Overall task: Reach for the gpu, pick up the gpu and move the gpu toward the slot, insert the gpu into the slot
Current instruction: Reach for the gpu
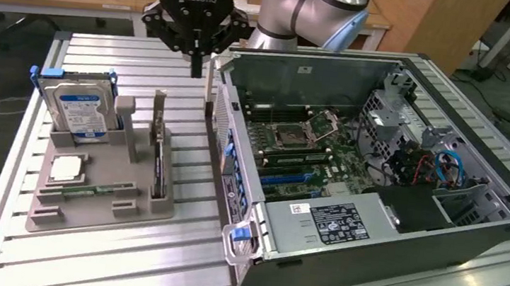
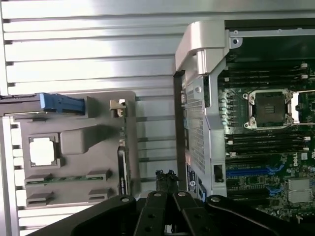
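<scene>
A thin, flat, dark circuit card, the gpu (image 1: 208, 90), hangs upright and edge-on from the closed black gripper (image 1: 195, 71). It is just outside the open computer case (image 1: 366, 261) and well apart from the long blue motherboard slot (image 1: 284, 179).

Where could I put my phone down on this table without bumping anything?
Bare table slats lie nearer the camera than the grey holder, and beyond the hard drive. The strip between holder and computer case is narrow, with the tool over it.

I see a blue-labelled silver hard drive (image 1: 77, 106). The holder (image 1: 86, 214) is grey, the counter (image 1: 109, 263) ribbed silver, my tool (image 1: 196, 73) black.
</scene>
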Motion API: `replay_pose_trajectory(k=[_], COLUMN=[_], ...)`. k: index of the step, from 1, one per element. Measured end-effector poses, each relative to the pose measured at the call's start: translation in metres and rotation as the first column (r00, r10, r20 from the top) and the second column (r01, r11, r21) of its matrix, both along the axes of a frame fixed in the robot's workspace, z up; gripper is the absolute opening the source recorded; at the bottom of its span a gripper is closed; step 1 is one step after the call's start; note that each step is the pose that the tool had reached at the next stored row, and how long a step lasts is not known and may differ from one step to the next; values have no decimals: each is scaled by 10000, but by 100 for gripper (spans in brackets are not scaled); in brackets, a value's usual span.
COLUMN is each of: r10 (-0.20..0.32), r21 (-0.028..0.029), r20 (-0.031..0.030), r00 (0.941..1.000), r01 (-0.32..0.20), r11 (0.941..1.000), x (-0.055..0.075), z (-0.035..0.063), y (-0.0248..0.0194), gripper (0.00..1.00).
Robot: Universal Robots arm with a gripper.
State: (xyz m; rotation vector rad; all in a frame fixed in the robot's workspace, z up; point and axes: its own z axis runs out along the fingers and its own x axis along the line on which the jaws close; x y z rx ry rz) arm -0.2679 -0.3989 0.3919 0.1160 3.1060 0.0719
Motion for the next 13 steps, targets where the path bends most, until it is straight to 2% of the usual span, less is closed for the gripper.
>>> replay_pose_trajectory(k=[13], r10=[1], r21=[0], r20=[-5], r00=[10000], r01=[-1], r11=[10000], x=[-508], z=[-12], y=[0], gripper=[10])
